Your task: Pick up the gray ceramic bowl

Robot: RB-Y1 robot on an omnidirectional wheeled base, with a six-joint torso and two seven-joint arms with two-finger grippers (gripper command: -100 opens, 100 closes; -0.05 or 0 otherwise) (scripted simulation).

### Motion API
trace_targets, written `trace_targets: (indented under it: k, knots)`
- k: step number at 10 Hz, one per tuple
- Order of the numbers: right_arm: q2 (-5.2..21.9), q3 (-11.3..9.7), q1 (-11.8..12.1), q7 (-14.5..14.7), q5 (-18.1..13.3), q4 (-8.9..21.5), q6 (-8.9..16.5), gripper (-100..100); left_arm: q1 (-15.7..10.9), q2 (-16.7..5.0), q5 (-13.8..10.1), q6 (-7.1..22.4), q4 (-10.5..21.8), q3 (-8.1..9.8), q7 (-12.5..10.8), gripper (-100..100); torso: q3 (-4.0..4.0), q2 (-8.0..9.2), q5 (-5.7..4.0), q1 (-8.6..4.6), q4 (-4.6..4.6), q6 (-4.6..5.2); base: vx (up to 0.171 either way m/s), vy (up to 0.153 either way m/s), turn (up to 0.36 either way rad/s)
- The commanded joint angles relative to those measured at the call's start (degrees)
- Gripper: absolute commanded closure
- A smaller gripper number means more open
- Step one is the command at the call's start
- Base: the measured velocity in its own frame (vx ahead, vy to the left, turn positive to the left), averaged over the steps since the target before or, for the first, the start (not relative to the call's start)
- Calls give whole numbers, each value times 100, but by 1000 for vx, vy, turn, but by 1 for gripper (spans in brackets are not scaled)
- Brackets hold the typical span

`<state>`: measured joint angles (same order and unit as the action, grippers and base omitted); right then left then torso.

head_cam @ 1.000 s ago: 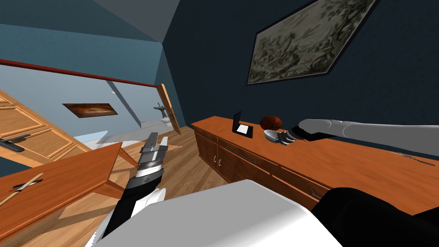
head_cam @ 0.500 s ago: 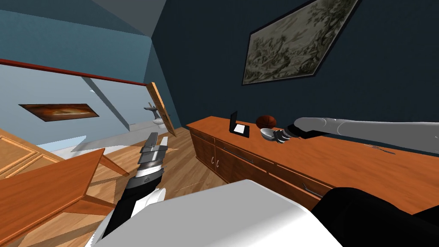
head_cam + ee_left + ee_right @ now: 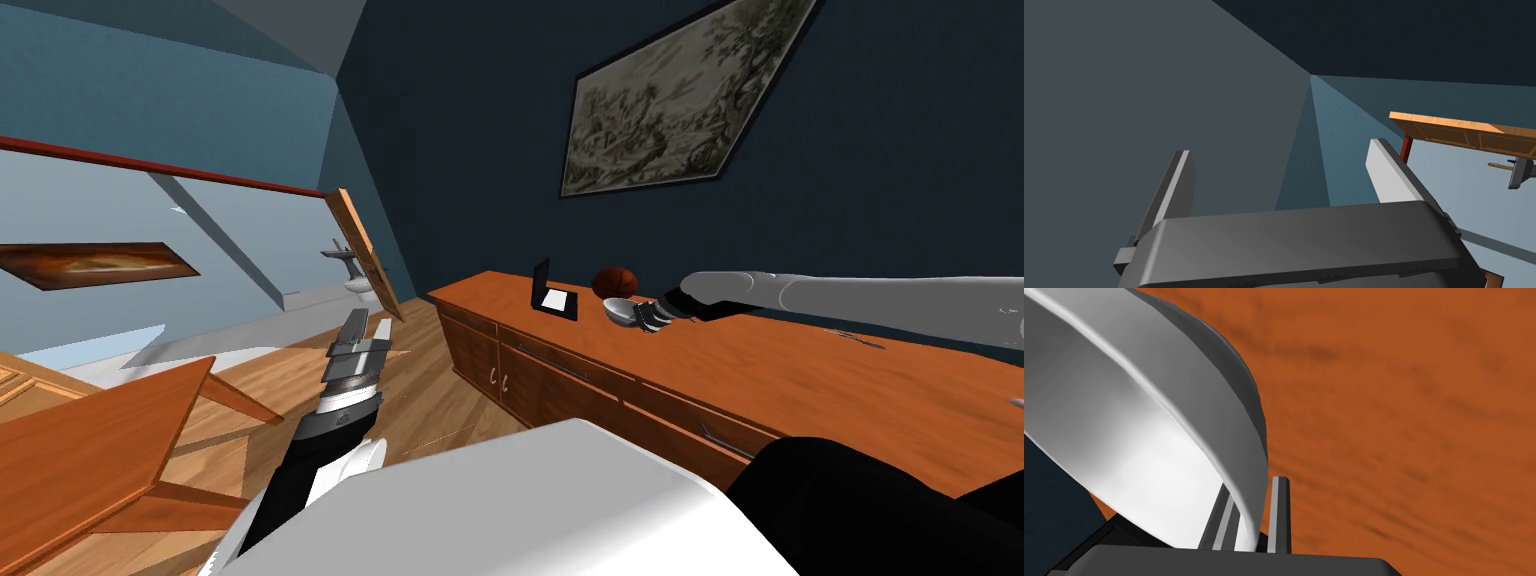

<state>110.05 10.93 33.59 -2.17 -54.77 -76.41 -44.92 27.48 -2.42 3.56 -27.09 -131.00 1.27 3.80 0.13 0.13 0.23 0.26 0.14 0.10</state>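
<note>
Clamping the bowl (image 3: 619,311) at its right rim, the right pincer (image 3: 648,317) is nearer. The left pincer (image 3: 366,323) gapes, well apart.

ball (image 3: 613,282) and frame (image 3: 552,295) on sideboard (image 3: 800,380), bowl (image 3: 620,312) just before ball

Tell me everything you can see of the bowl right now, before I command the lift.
The bowl is a shallow round dish, glossy pale grey inside and darker grey outside, with a thin rim. No contents show in the part of the inside that is visible. The right gripper is shut on its wall, one finger inside and one outside. The bowl sits low over the orange-brown top of the sideboard, close beside a brown ball. I cannot tell whether its base touches the top.
</note>
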Motion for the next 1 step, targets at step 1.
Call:
trace_targets:
  k: [1]
  knots:
    - [0, 0, 0, 0, 0, 0, 0, 0, 0, 0, 0, 0, 0, 0, 0, 0, 0, 0, 0, 0, 0, 0, 0, 0, 0]
